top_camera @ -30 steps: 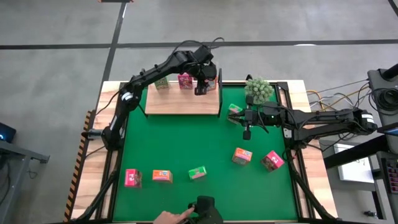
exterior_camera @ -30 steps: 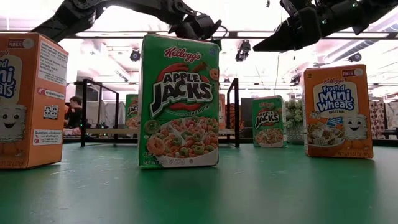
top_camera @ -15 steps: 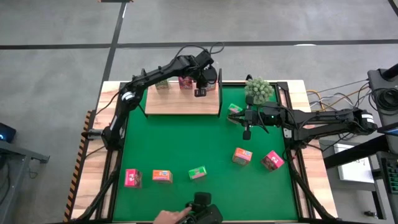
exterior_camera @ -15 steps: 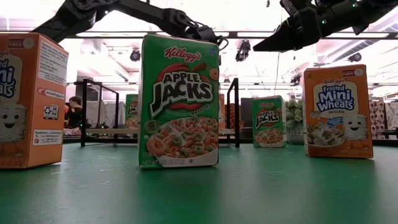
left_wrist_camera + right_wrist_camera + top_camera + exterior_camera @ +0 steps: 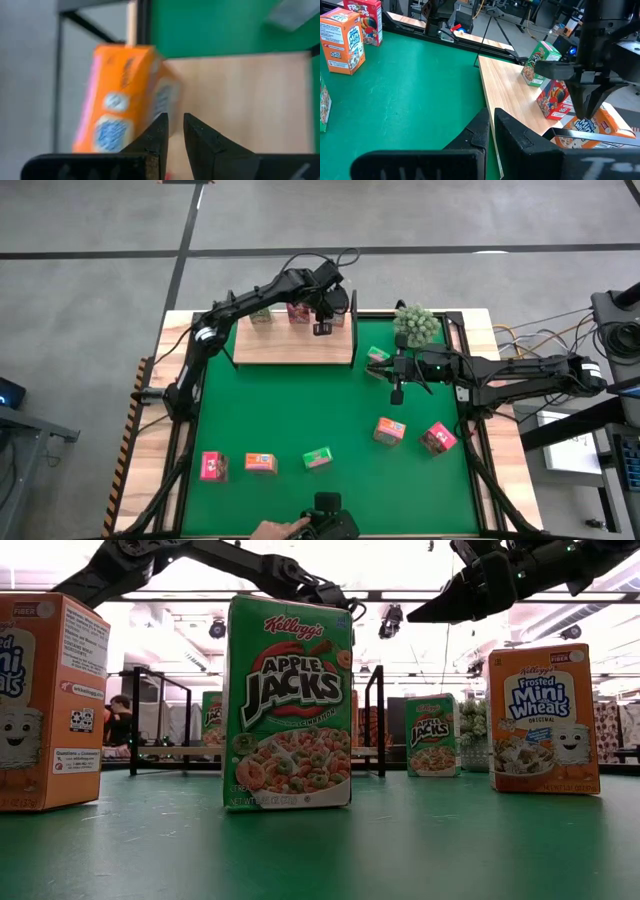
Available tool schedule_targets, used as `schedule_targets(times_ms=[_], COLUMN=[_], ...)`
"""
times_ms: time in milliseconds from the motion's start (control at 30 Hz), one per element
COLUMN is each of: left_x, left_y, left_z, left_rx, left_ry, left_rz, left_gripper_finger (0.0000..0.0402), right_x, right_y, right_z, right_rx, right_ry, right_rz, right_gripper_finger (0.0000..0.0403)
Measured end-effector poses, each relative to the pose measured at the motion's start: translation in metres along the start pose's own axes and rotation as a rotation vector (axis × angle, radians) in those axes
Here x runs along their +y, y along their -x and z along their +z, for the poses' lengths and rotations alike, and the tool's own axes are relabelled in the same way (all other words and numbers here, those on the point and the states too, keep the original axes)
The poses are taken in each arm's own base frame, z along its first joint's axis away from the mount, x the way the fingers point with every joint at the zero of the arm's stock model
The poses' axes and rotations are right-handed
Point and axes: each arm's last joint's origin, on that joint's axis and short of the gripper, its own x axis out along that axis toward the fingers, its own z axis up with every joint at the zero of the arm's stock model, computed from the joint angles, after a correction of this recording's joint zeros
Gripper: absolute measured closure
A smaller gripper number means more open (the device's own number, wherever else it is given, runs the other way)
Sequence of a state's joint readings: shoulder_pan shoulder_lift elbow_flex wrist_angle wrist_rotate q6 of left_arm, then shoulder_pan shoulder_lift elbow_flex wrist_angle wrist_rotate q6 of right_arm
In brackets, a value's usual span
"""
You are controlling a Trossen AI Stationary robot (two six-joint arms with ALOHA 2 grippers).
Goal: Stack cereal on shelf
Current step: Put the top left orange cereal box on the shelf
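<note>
Read in the low view: "Kellogg's Apple Jacks" on the nearest green box (image 5: 289,704), "Frosted Mini Wheats" on the orange box (image 5: 544,718) to its side, with a second Apple Jacks box (image 5: 432,735) behind. The shelf (image 5: 293,338) is set at the bench's (image 5: 290,420) far edge, carrying three boxes. The left tool (image 5: 322,329) is held above the shelf, fingers nearly together, nothing gripped; the orange shelf box (image 5: 122,100) is seen just beyond them. The right tool (image 5: 396,395) is clenched empty beside a bushy plant (image 5: 417,324). A person's hand (image 5: 275,530) is noted at the near edge.
</note>
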State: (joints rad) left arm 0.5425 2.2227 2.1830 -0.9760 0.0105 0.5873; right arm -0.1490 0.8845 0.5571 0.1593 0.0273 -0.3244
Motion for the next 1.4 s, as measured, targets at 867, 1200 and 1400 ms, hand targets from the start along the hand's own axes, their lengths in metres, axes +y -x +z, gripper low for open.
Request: schedule_targets(times_ms=[867,1200,1400], left_x=[0.001,-0.018,-0.017], left_y=[-0.009,-0.042,-0.050], left_z=[0.006,-0.001,-0.004], left_rx=[-0.081,-0.093,-0.091], left_ry=[0.085,0.045,0.069], left_rz=[0.046,0.038,0.124], left_gripper_finger=[0.0361,0.0361,0.0361], right_x=[0.000,0.000,0.000], right_y=[0.000,0.000,0.000], right_z=[0.000,-0.001,-0.001], right_rx=[0.000,0.007,0.007], right_ry=[0.000,0.000,0.001], right_rz=[0.000,0.002,0.001], right_gripper_finger=[0.0385,0.0385,0.0385])
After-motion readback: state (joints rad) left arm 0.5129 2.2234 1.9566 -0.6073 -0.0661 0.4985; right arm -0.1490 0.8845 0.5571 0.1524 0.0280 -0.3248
